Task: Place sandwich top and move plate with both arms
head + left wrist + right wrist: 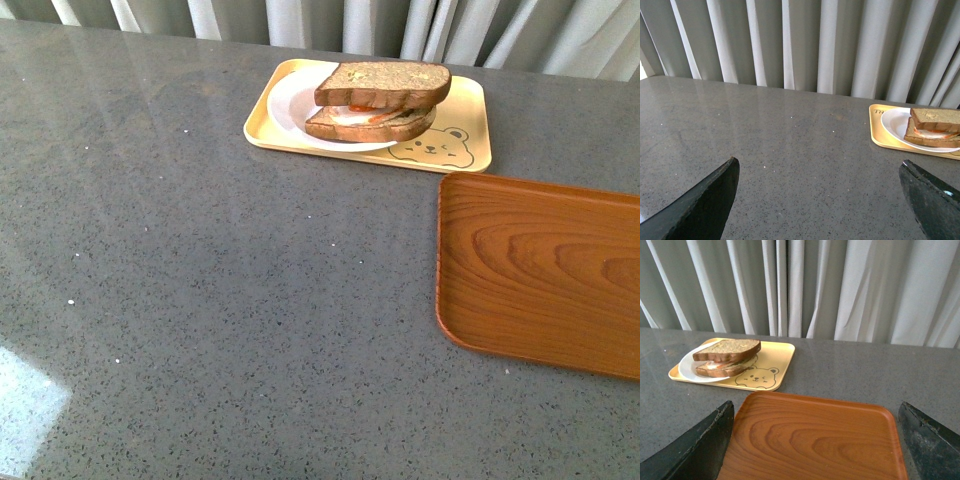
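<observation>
Wooden tray (540,272) lower right, front view, nearest us | our left gripper (820,200) spread, holding nothing | our right gripper (815,440) spread above wooden tray | sandwich top (383,85) caps egg slice on plate (290,105), upper centre, inside yellow tray (468,115)

- right end effector (815,440) fingers spread wide, nothing between, over wooden tray (815,440)
- sandwich top (728,349) on egg slice, on plate (687,369)
- plate on yellow bear tray (775,360), grey worktop (865,370)
- curtain (840,285) behind
</observation>
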